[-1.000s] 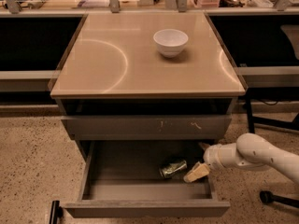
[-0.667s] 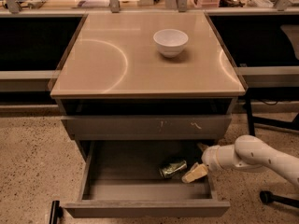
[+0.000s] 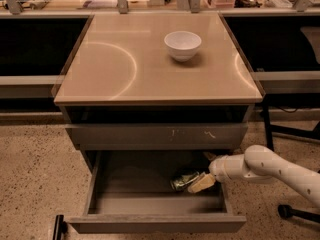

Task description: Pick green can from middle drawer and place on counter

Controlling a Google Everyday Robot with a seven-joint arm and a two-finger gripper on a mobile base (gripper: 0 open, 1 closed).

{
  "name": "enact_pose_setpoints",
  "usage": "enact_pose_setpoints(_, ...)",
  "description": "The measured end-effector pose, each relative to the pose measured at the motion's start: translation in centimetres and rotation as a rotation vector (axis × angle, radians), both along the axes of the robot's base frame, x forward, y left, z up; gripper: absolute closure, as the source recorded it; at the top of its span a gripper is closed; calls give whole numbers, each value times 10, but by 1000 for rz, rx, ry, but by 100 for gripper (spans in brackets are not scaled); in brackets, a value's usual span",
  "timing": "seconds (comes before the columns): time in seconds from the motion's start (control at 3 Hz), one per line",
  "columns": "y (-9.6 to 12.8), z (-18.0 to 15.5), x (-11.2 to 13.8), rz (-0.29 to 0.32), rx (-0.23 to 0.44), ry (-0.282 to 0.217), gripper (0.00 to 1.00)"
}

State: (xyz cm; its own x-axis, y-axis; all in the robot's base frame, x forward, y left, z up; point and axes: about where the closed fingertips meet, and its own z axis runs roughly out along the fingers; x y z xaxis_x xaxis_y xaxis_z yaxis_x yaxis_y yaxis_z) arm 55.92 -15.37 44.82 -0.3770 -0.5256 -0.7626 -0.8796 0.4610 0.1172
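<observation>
Green can [image 3: 183, 180] lies on its side in the open middle drawer [image 3: 130, 181], long axis roughly left-right, just left of the gripper [image 3: 201, 182]. Can't tell whether that's clenched or released.

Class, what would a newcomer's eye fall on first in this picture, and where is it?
The white arm stretches in from the right, with its gripper low in the open drawer beside a green can. Next comes the white bowl sitting on the glossy tan counter above.
</observation>
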Motion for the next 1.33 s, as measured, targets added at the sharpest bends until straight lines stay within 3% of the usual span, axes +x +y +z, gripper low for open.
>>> enact_pose_setpoints(0.67,29,-16,-9,41,49,31,0)
enact_pose_setpoints(1.33,55,-47,-10,124,-14,41,0)
